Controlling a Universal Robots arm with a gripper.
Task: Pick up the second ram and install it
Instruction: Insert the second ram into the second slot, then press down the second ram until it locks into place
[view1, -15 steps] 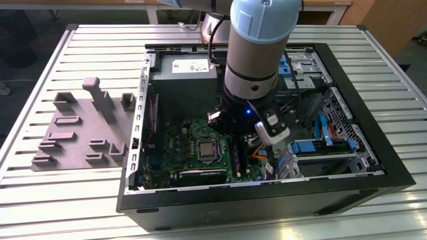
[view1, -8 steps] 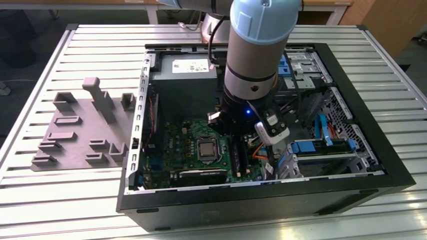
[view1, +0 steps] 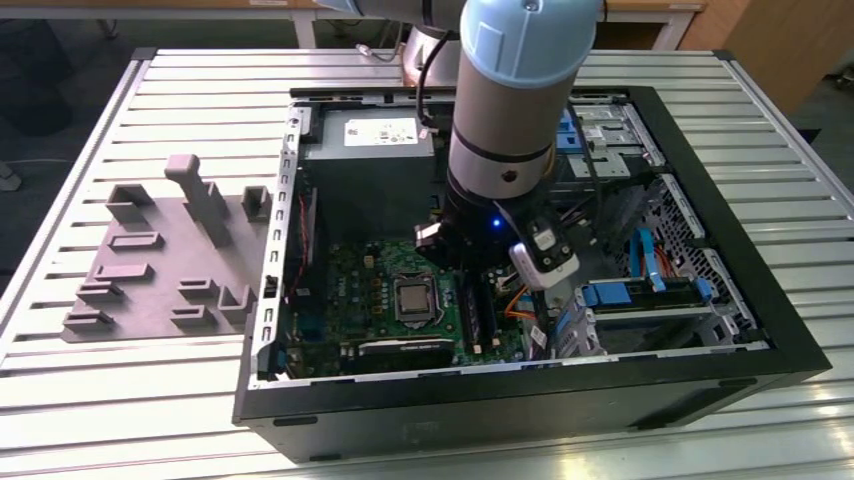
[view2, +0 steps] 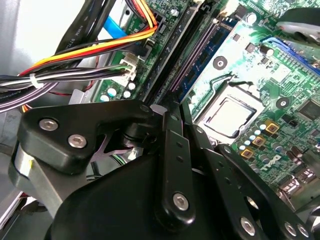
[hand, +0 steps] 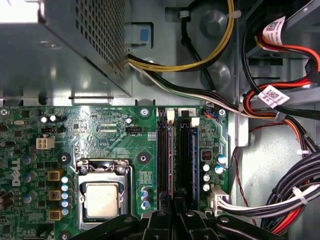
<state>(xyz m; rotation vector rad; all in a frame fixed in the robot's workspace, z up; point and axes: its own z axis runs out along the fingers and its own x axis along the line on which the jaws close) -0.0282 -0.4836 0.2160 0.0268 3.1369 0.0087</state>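
The second ram (hand: 170, 155) is a thin blue stick lying along a black socket rail of the green motherboard (hand: 100, 130). In the second wrist view it runs beside the processor as a blue strip (view2: 200, 55). My gripper (hand: 175, 202) is down inside the open computer case (view1: 507, 390), over the middle part of that rail (view1: 467, 275). Its black fingers (view2: 168, 107) are drawn together, in line with the stick. Whether the tips press on the stick, I cannot tell. Another blue stick (hand: 192, 155) sits in the rail beside it.
The processor (hand: 101, 200) lies close beside the rails. Cable bundles (hand: 280, 100) crowd the other side, and the metal power supply box (hand: 60, 45) stands past the board's far edge. A grey moulded tray (view1: 147, 290) with upright pegs rests on the slatted table at the exterior view's left.
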